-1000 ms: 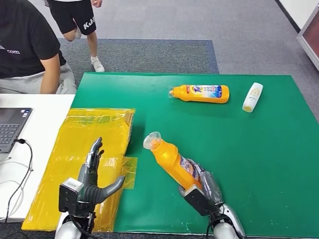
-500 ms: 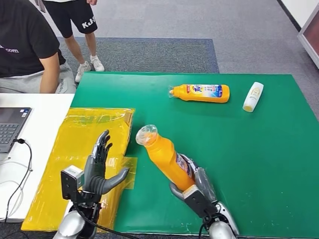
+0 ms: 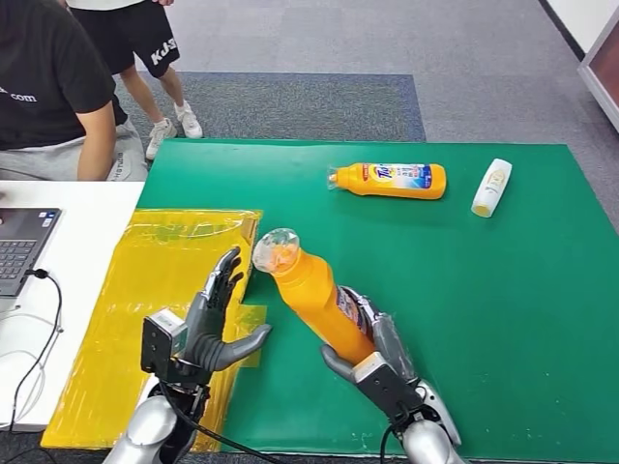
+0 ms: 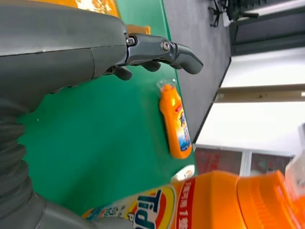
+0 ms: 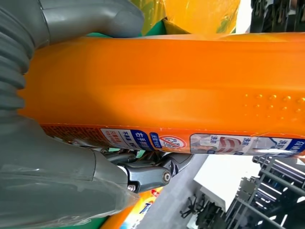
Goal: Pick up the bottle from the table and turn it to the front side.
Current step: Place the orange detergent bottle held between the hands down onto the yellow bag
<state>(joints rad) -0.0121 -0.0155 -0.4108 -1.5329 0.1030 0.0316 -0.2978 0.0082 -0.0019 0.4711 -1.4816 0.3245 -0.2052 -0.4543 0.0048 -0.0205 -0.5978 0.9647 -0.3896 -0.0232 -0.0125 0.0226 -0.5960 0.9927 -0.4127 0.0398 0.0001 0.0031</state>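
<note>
My right hand [image 3: 376,353] grips the lower body of an orange bottle [image 3: 313,295] and holds it tilted above the green mat, its plastic-wrapped cap [image 3: 276,250] pointing up and to the left. The right wrist view shows the bottle's orange side [image 5: 172,81] and a label edge, with my thumb and fingers around it. My left hand [image 3: 212,324] is open, fingers spread, just left of the bottle and apart from it. The left wrist view shows its fingers [image 4: 162,50] over the mat and the held bottle's label [image 4: 201,200].
A second orange bottle [image 3: 388,181] and a small white bottle [image 3: 490,188] lie at the far side of the green mat [image 3: 496,319]. A piece of cardboard covered in yellow tape lies on the left. A laptop [image 3: 22,246] sits on the white table; two people are at the far left.
My right hand has lifted the orange bottle higher and moved it left. My left hand has risen and moved right, closer to the bottle.
</note>
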